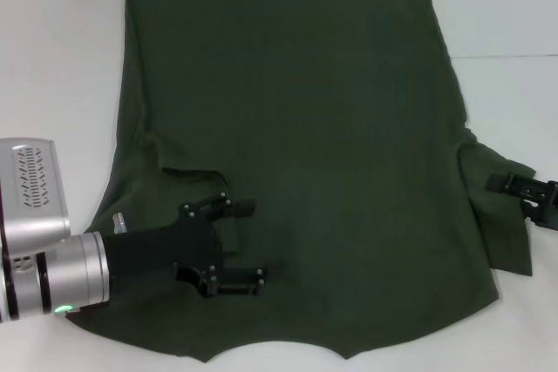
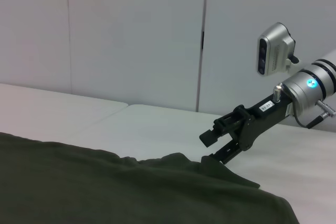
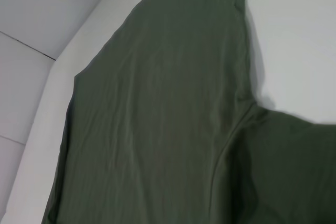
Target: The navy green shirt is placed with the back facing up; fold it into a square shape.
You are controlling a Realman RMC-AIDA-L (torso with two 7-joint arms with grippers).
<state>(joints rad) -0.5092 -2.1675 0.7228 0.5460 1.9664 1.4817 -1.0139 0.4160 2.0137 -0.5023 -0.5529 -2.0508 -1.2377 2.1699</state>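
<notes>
The navy green shirt (image 1: 305,154) lies spread flat on the white bench (image 1: 52,58). Its left sleeve is folded in over the body. The left tool (image 1: 246,248) hangs over the shirt, just past that folded sleeve. Its two fingers are wide apart and hold nothing. The right tool (image 2: 216,147) is at the other sleeve, at the edge of the cloth. Its fingers are wide apart, with the lower one touching the sleeve tip.
</notes>
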